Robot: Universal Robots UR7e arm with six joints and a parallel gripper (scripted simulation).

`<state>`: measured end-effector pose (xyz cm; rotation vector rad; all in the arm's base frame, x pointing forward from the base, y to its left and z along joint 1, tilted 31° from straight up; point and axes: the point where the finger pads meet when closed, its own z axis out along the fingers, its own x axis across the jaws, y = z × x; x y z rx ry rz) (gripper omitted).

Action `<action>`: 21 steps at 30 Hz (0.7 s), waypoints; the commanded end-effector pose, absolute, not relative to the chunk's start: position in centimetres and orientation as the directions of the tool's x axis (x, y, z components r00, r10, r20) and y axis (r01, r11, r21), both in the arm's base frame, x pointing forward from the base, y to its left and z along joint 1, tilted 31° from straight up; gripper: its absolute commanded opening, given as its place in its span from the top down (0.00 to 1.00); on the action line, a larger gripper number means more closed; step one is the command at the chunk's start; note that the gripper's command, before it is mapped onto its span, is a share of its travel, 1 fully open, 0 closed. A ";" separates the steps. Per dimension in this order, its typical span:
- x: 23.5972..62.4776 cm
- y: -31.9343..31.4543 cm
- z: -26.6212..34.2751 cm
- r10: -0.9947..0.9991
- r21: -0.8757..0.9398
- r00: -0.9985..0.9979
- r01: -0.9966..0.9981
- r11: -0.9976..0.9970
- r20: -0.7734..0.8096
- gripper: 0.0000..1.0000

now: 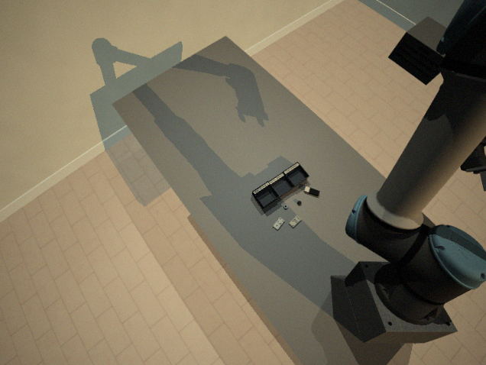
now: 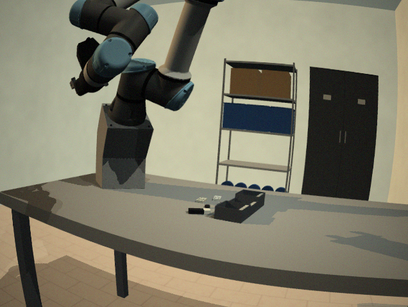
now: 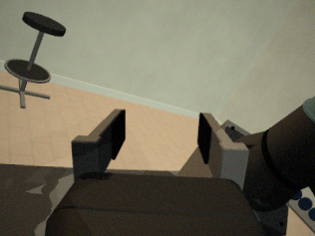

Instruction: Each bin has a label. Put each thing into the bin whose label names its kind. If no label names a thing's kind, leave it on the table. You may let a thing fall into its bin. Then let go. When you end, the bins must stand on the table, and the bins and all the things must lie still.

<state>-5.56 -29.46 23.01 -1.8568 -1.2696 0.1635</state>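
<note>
The gripper (image 3: pixel 158 137), jaws spread wide on nothing, hangs high beside the arm's pedestal (image 2: pixel 108 171); bins (image 1: pixel 280 187) and small parts (image 1: pixel 295 221) lie far below, mid-table (image 1: pixel 196 129), well within its edges.

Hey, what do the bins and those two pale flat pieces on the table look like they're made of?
The bins look like dark matte plastic: thin straight walls, no shine. The two pale flat pieces could be light metal or plastic plates with small dark spots, perhaps holes; they are too small here to say for sure.
</note>
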 end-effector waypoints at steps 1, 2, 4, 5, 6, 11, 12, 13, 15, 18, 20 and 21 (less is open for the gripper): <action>-5.6 -29.5 23.0 0.813 -0.704 0.474 0.700 -0.116 0.338 0.00; -5.6 -29.5 23.0 0.813 -0.704 0.474 0.700 -0.116 0.338 0.00; -5.6 -29.5 23.0 0.813 -0.704 0.474 0.700 -0.116 0.338 0.00; -5.6 -29.5 23.0 0.813 -0.704 0.474 0.700 -0.116 0.338 0.00; -5.6 -29.5 23.0 0.813 -0.704 0.474 0.700 -0.116 0.338 0.00; -5.6 -29.5 23.0 0.813 -0.704 0.474 0.700 -0.116 0.338 0.00; -5.6 -29.5 23.0 0.813 -0.704 0.474 0.700 -0.116 0.338 0.00; -5.6 -29.5 23.0 0.813 -0.704 0.474 0.700 -0.116 0.338 0.00; -5.6 -29.5 23.0 0.813 -0.704 0.474 0.700 -0.116 0.338 0.00; -5.3 -29.8 22.3 0.813 -0.704 0.474 0.700 -0.116 0.338 0.69; -4.8 -30.5 20.9 0.813 -0.704 0.474 0.700 -0.116 0.338 0.69; -4.5 -30.8 20.2 0.813 -0.704 0.474 0.700 -0.116 0.338 0.69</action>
